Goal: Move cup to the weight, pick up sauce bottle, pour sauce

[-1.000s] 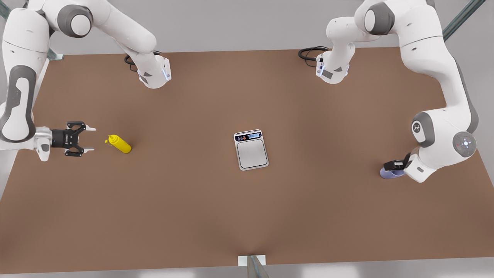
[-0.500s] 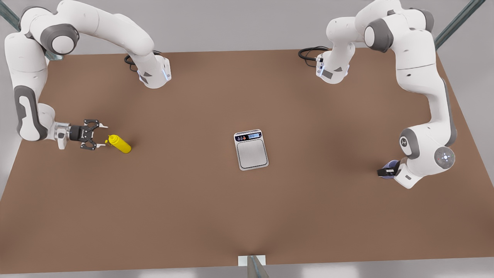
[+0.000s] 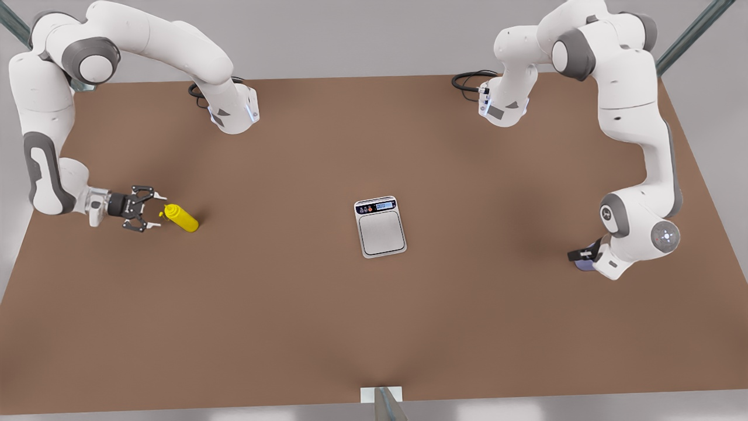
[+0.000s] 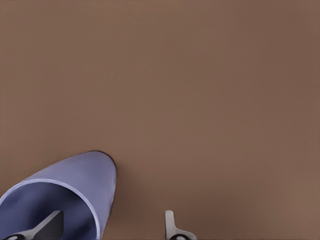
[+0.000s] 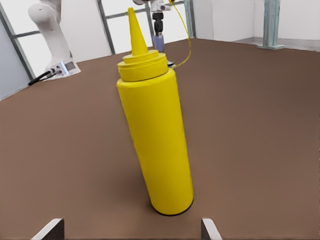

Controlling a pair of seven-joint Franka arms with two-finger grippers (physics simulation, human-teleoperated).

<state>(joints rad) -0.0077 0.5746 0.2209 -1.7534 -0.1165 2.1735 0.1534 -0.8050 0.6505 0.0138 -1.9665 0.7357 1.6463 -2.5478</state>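
Brown table [image 3: 374, 327], grey walls; right gripper [image 3: 153, 212] apart by sauce bottle [image 3: 181, 218]; left gripper [image 3: 584, 256] apart astride cup [image 4: 65, 195] wall.

Even, diffuse light washes the brown table [image 3: 292, 304], bright with no glare, and broad soft shadows pool under both arms, darkest near the front view's right. The sauce bottle [image 5: 155, 135] shows a gentle sheen down one side and only a thin dark shadow at its base, edges crisp. The cup [image 4: 65, 200] shades darker inside its mouth, and the background windows in the right wrist view glow pale.
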